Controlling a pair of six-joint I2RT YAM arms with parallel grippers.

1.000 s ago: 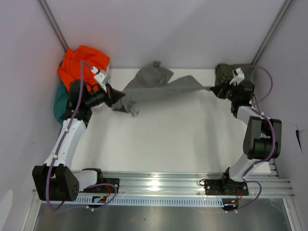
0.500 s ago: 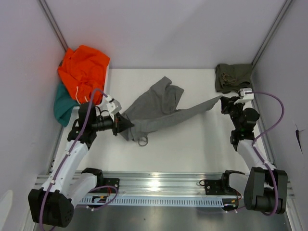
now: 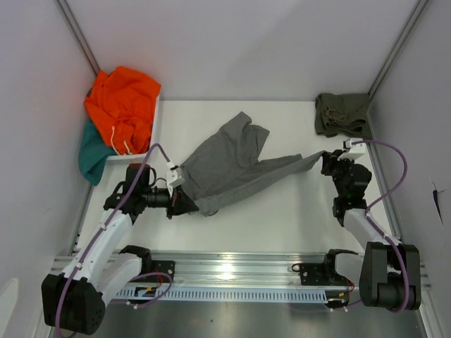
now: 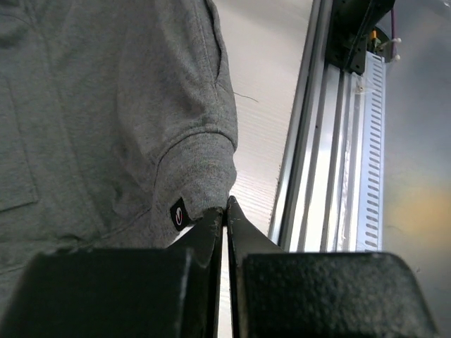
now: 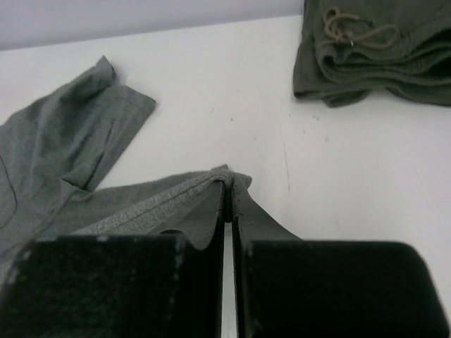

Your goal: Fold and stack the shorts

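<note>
The left gripper (image 4: 225,211) pinches a hem of the grey shorts (image 3: 232,165) at near left and the right gripper (image 5: 229,193) pinches the opposite edge at right, spreading the cloth across the table (image 3: 282,211), probably to flatten it for folding, while the folded olive shorts (image 3: 342,114) lie at far right, likely as the stack base.

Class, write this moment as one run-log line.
grey shorts: held across table | left gripper: shut on hem | right gripper: shut on opposite edge | olive shorts: folded, far right
</note>
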